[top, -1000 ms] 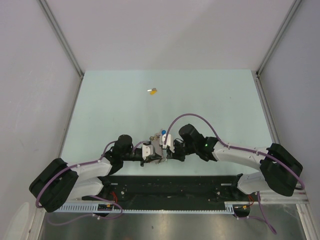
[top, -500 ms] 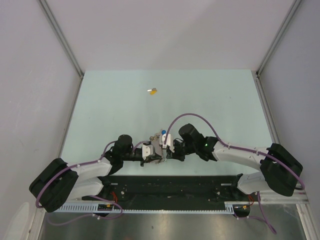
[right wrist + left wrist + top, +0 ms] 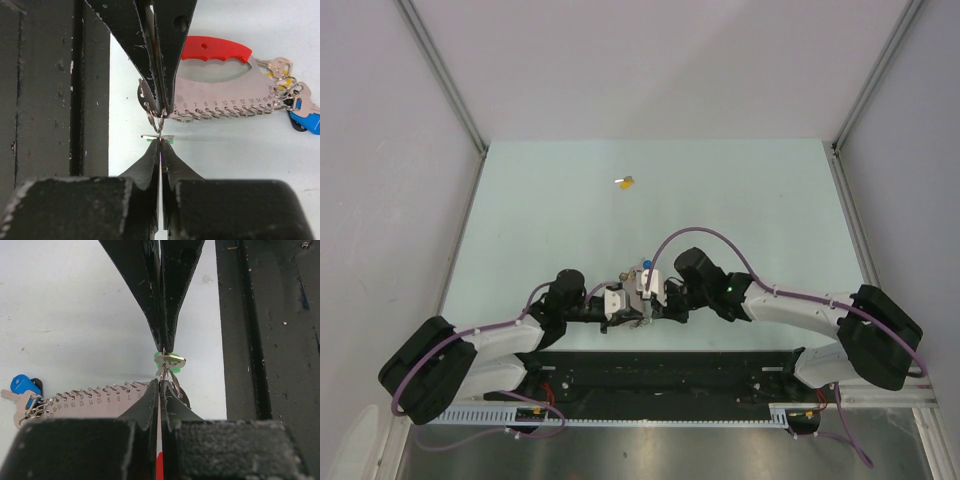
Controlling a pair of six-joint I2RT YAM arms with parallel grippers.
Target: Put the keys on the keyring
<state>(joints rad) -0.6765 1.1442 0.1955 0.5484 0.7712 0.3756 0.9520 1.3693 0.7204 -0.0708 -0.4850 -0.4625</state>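
1. The keyring (image 3: 107,405), a flat silver metal plate with a curved red plastic band, bears a row of small dark numbers (image 3: 82,400) along its edge, one beside each wire loop.
2. In the left wrist view the figures read from 7 up to about 15, rising toward the left.
3. In the right wrist view the same row (image 3: 235,111) reads from about 6 to 16, rising toward the right.
4. In the top view the figures are too small to read.

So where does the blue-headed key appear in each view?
Top external: the blue-headed key lies near the centre, just beyond the meeting jaws.
Left wrist: the key at the lower left edge.
Right wrist: the key at the right edge.
Shared landmark: the keyring it hangs on, pinched where the jaws meet.
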